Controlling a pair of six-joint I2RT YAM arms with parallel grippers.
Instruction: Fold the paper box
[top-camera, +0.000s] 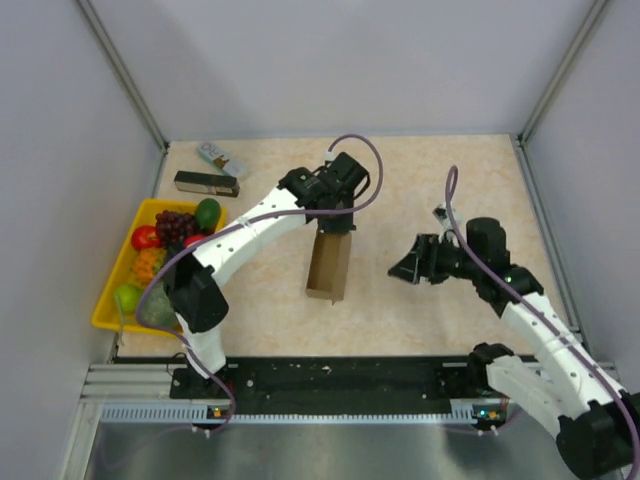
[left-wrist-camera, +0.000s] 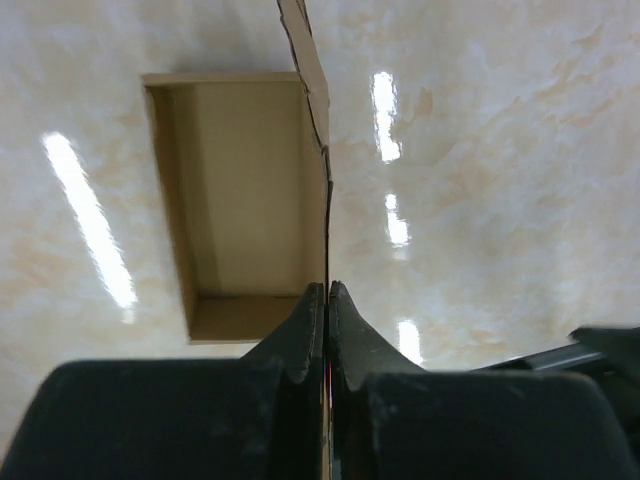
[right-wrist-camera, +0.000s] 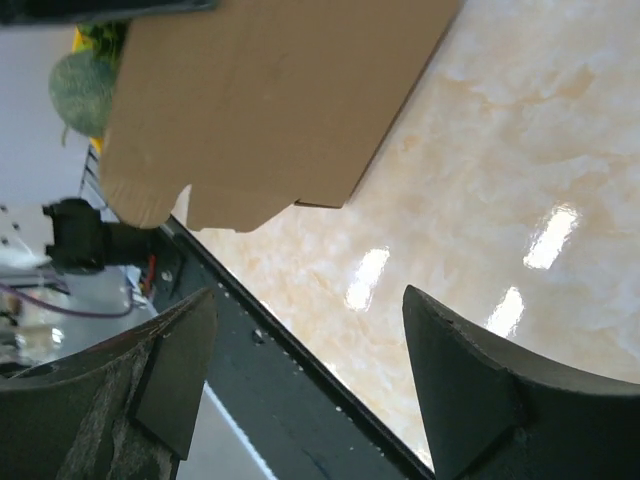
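L fingers (left-wrist-camera: 305, 335) clamped on paper box (top-camera: 329, 265) side wall; R fingers (right-wrist-camera: 470, 390) apart, nr box, over worktop (top-camera: 430, 190).

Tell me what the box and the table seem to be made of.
The box looks like plain brown cardboard, matte: dull faces, raw cut edges. The table looks like glossy marble-patterned laminate or stone: beige veining, sharp light reflections; which one is unclear.

Light is bright, even and overhead. The glossy table (left-wrist-camera: 480, 200) throws white glare streaks at nine and two o'clock in the left wrist view. The paper box (left-wrist-camera: 245, 200) interior sits in shade. Both wrist foregrounds, at six o'clock, are dark and soft.
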